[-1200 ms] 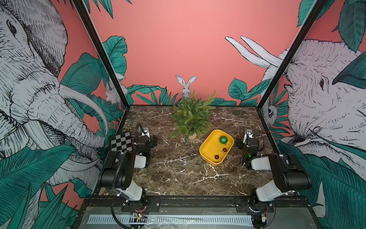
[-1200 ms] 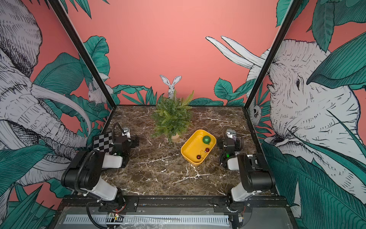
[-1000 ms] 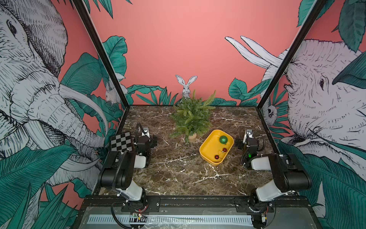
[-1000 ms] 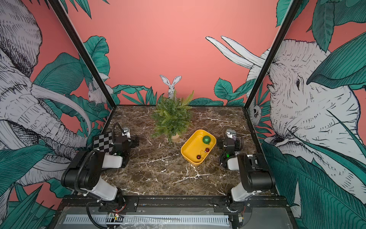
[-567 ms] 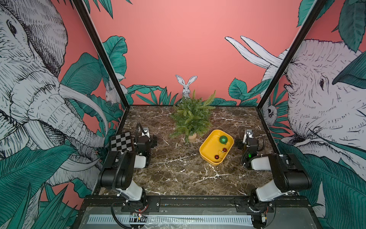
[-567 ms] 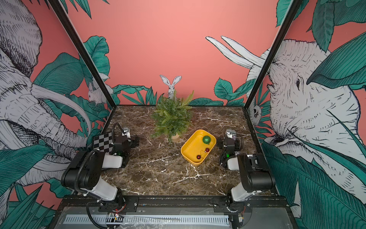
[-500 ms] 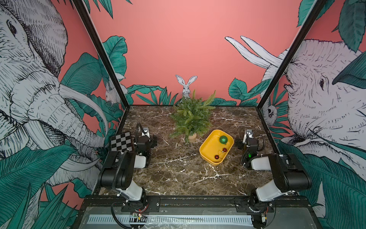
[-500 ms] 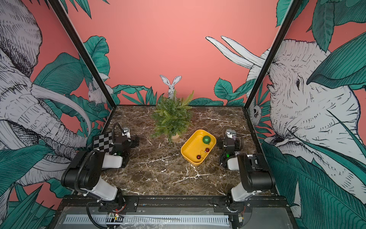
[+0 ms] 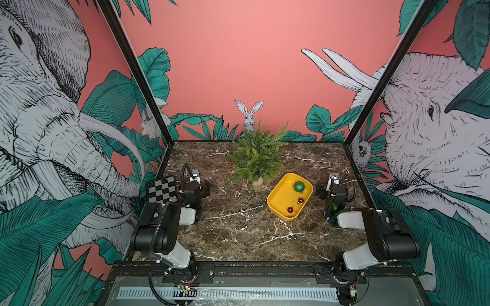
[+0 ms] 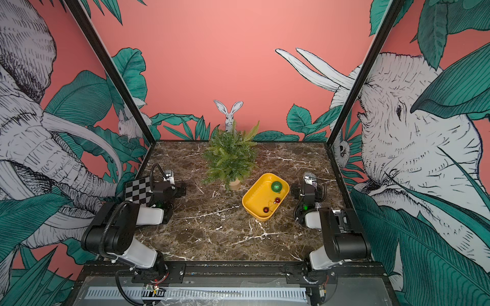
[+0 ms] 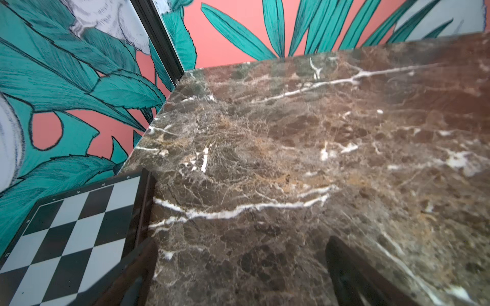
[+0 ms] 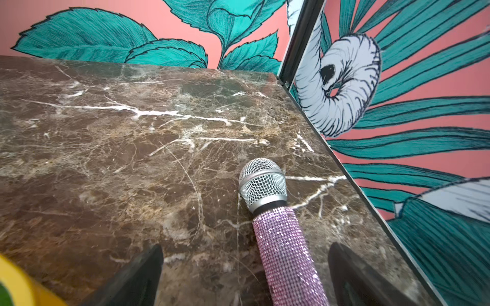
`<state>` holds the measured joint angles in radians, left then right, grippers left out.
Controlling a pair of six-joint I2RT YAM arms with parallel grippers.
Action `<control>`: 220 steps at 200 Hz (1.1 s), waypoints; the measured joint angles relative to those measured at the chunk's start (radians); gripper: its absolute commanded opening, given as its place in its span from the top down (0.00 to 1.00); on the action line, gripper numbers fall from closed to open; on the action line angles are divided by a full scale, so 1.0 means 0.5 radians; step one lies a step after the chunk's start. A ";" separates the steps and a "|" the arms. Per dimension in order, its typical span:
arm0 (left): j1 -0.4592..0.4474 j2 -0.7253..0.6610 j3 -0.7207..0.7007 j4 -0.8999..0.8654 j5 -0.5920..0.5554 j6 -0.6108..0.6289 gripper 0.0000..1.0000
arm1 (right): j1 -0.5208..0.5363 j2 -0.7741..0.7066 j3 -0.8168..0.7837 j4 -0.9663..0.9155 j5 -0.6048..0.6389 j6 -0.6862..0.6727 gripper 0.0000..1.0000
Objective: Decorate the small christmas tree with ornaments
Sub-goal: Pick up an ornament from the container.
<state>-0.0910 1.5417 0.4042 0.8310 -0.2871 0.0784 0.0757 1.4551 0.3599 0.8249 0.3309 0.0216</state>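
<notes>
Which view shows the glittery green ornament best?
The top camera. In both top views the green ornament lies whole and unblocked at the far end of the yellow tray. The right wrist view catches only a green sliver at its edge, past the tray rim; the left wrist view shows none of it.

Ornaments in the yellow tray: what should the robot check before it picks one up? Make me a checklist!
1. right gripper open and empty: ok.
2. left gripper open and empty: ok.
3. green ball and two red balls all lying in the yellow tray: ok.
4. small christmas tree standing upright: ok.
5. Table under the right gripper free: not ok, the purple microphone lies between its open jaws.
6. Hanging loops easy to grab: cannot tell, too small to see.
</notes>
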 measured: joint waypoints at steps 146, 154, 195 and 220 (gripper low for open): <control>-0.007 -0.377 0.616 -1.253 0.962 -0.928 0.27 | 0.027 -0.248 1.025 -1.843 -1.144 0.951 0.33; -0.035 -0.385 0.616 -1.308 1.009 -0.941 0.27 | 0.071 -0.217 1.114 -1.978 -1.130 0.916 0.33; -0.271 -0.598 0.582 -1.613 1.124 -0.943 0.24 | 0.285 -0.072 1.455 -2.510 -0.938 0.740 0.32; -0.323 -0.781 0.463 -1.676 1.167 -0.977 0.24 | 0.391 0.118 1.624 -2.710 -0.786 0.649 0.31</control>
<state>-0.2527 1.1511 0.6357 -0.0071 0.2966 -0.4099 0.2714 1.5143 1.1717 -0.5301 -0.0620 0.3458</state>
